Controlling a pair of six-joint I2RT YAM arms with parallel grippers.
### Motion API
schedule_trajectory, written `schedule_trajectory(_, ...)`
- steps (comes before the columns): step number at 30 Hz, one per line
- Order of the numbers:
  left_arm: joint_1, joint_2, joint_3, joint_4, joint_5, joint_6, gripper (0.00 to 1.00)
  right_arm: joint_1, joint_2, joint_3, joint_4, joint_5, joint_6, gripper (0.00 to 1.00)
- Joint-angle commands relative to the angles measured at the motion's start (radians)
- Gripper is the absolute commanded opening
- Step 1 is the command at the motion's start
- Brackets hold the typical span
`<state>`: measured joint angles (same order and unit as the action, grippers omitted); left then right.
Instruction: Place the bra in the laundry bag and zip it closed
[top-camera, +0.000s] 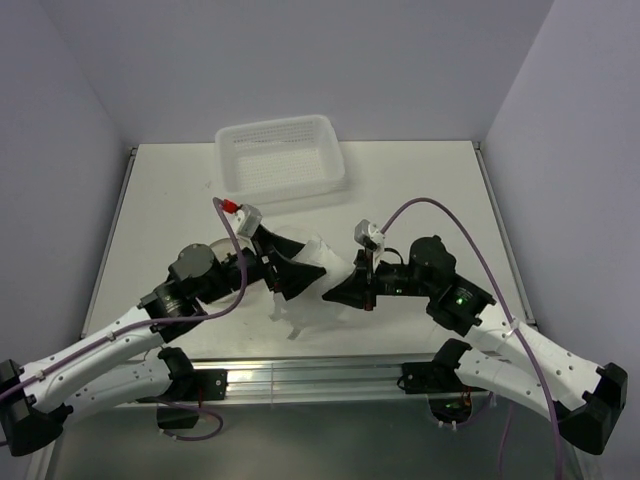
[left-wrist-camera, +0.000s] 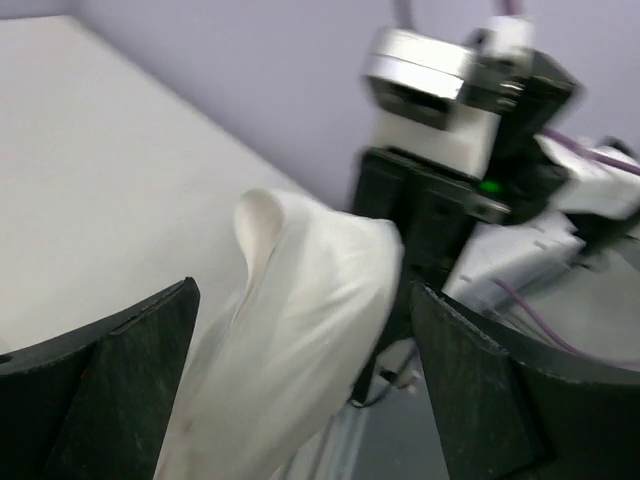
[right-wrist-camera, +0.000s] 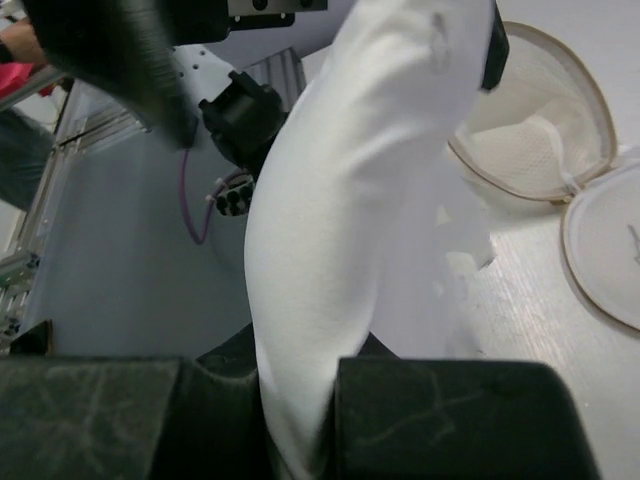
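left gripper (left-wrist-camera: 303, 300) spread wide, bra (right-wrist-camera: 340, 200) loose between its fingers. right gripper (right-wrist-camera: 300, 378) pinches the bra. risk: hanging fabric snags left fingers, slips from pinch.

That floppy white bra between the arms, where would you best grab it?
Probably at a gathered fold of the bra, pinched from the right, as the right gripper does now: the cloth hangs limp and bunches into a narrow band that fits between two fingers. The left gripper stands open around it, holding nothing.
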<state>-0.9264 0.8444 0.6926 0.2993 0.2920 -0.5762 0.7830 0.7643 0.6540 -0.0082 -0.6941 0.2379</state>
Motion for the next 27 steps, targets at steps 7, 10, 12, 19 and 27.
schedule_trajectory(7,0.038,-0.012,0.113,-0.771,-0.916,-0.198,0.79,0.002,0.000,0.065,0.016,0.307,0.054,0.00)
schedule_trajectory(10,0.095,0.050,0.122,-0.876,-1.065,-0.296,0.79,0.002,0.010,0.058,0.040,0.376,0.100,0.00)
schedule_trajectory(12,0.147,0.059,0.081,-0.894,-1.108,-0.329,0.79,0.002,0.020,0.035,0.109,0.393,0.144,0.00)
schedule_trajectory(19,0.268,0.025,0.012,-0.933,-1.171,-0.396,0.79,0.002,0.111,0.056,0.264,0.398,0.207,0.00)
schedule_trajectory(27,0.359,0.025,-0.067,-0.783,-1.062,-0.326,0.72,0.018,0.187,0.070,0.364,0.370,0.251,0.00)
